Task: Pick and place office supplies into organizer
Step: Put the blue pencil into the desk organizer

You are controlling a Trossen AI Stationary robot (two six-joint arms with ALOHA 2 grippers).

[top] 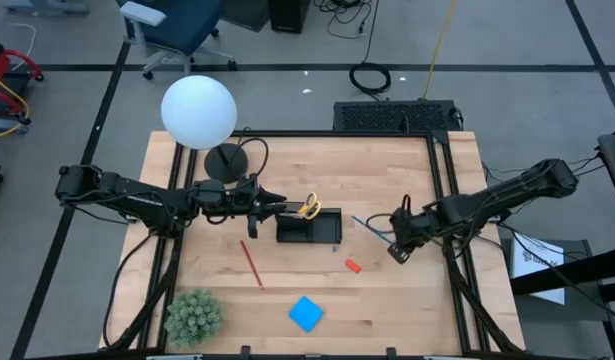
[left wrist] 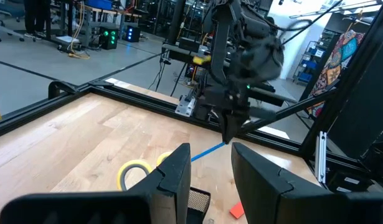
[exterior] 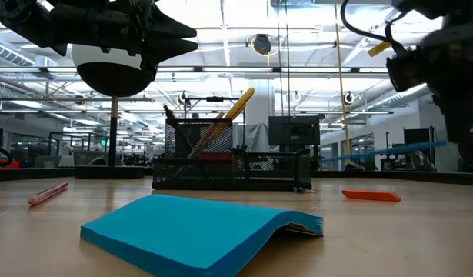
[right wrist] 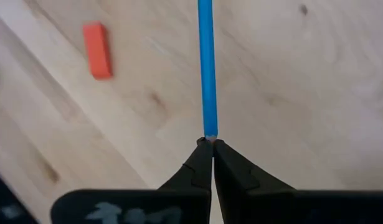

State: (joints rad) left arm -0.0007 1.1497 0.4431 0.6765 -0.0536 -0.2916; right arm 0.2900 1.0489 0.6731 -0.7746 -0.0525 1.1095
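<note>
The right gripper (top: 395, 243), right of centre in the high view, is pinched fully shut on the end of a blue pen (right wrist: 207, 68), which juts out toward the black organizer (top: 309, 228) at frame centre. So the step in hand appears to be carrying this pen to the organizer. The next move calls for tipping the pen upright over a compartment before letting go.

The left gripper (top: 279, 206) hovers at the organizer's left edge, jaws partly apart and holding nothing, beside the yellow-handled scissors (top: 309, 206) already standing inside.

Still on the table: a red pencil (top: 251, 263), an orange-red eraser (top: 353, 265), and a blue note pad (top: 306, 313) at lower centre.
</note>
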